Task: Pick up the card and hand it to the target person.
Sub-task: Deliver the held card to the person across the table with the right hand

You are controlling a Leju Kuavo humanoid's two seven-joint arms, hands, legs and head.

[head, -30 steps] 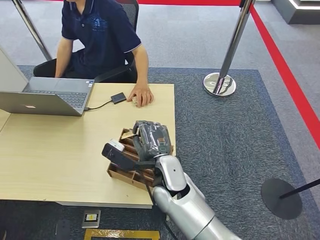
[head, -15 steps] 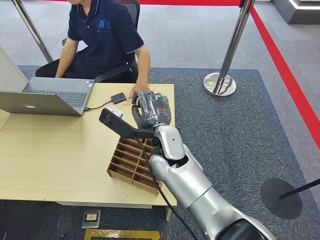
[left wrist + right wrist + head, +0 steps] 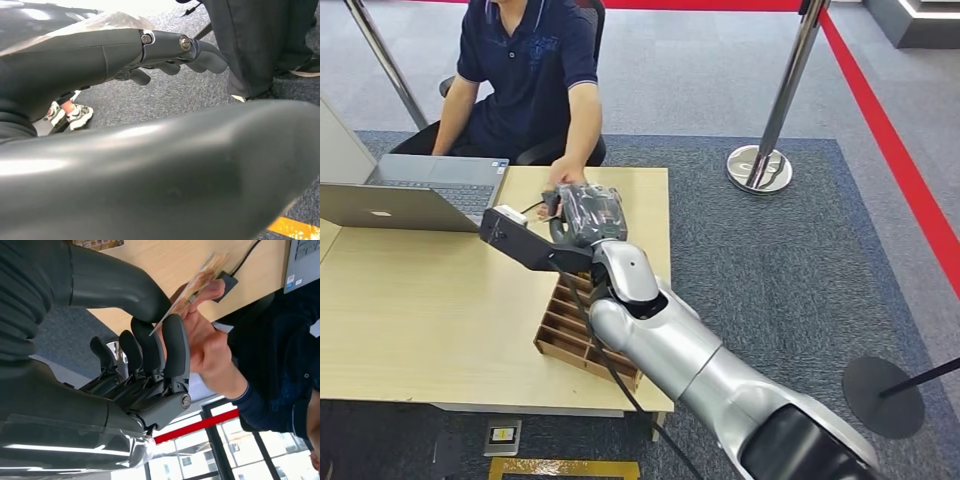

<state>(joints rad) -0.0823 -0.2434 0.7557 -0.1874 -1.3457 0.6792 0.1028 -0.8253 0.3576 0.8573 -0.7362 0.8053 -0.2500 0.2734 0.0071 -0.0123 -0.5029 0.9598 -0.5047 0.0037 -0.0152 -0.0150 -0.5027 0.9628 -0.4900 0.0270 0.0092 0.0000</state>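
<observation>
The right hand (image 3: 151,360) pinches the card (image 3: 192,282) between its thick thumb and the dark fingers (image 3: 175,347), so that most of the card sticks out free beyond the fingertips. I think it holds the card this way to leave the person an edge to take. The person's hand (image 3: 205,335) is already on that free end, with fingers on both sides of the card, so both hands grip it at the same moment.

In the head view the right hand (image 3: 584,212) is stretched over the far edge of the table (image 3: 433,300), close in front of the seated person (image 3: 524,70), whose arm comes down to meet it. The arm passes over the wooden tray with slots (image 3: 580,335), which stands near the table's front edge.

A laptop (image 3: 403,195) is open on the table beside the person, and a small dark box on a cable (image 3: 225,282) lies just under the two hands.

The left hand (image 3: 158,55) hangs low over the carpet; its fingers look curled and nothing is in them.

The handover seems almost done. The next move would be to loosen the pinch, but only once the person's grip is firm, otherwise the card may drop on the table.
</observation>
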